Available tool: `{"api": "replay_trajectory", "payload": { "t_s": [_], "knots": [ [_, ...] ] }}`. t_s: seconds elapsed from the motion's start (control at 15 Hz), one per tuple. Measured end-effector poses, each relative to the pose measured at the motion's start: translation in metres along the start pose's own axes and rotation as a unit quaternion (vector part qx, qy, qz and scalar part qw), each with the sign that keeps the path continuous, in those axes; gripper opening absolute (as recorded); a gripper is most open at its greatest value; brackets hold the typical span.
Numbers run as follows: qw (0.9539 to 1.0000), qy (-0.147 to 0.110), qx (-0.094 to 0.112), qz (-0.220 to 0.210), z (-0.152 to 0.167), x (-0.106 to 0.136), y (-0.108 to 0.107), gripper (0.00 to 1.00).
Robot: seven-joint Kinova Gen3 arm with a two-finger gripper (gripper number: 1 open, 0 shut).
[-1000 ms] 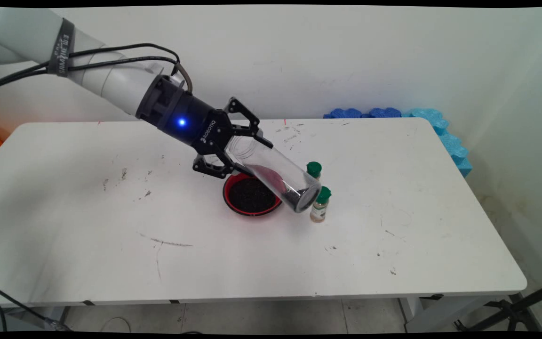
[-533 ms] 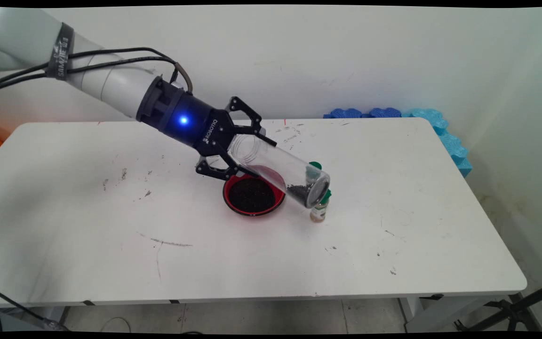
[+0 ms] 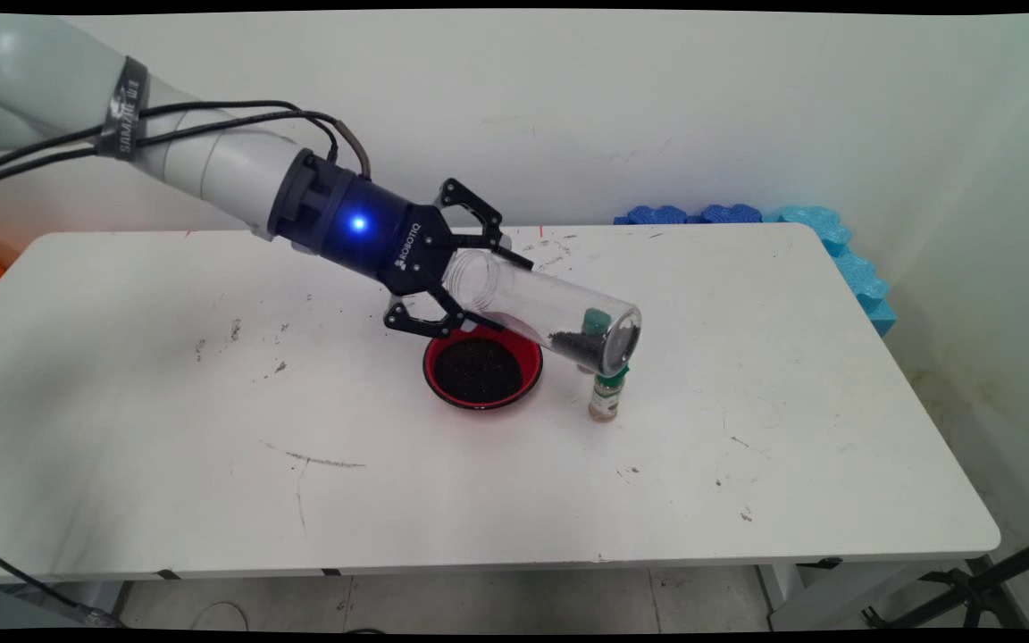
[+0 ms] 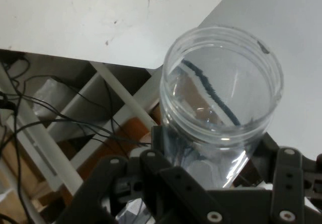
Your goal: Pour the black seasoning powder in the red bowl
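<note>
White surface (image 3: 747, 464), we note end effector (image 3: 470, 286) clamped on tilted clear jar (image 3: 550, 317) above red bowl (image 3: 481, 371), spice bottle (image 3: 606, 397) beside.

Arm reaching in from the upper left
Pincer (image 3: 470, 279) slants down to the right, fingers clamped shut on a jar (image 3: 550, 313).

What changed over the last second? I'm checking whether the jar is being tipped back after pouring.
The gripper, shut on the clear jar, has swung the jar's far end up and to the right, from steeply slanted to nearly level. The dark grains left inside now sit near that end. The red bowl of dark grains, the two green-capped bottles and the table stayed put.
</note>
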State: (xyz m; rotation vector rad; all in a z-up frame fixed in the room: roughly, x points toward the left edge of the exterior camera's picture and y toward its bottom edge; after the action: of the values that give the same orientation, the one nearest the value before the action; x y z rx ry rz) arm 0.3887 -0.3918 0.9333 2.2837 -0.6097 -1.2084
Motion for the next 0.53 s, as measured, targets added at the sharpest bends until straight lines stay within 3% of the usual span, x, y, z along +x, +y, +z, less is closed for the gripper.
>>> {"api": "replay_trajectory", "payload": {
  "t_s": [0.53],
  "knots": [
    [0.9983, -0.007, -0.022, -0.053, 0.0079, 0.0069, -0.0042, 0.00]
  ]
}}
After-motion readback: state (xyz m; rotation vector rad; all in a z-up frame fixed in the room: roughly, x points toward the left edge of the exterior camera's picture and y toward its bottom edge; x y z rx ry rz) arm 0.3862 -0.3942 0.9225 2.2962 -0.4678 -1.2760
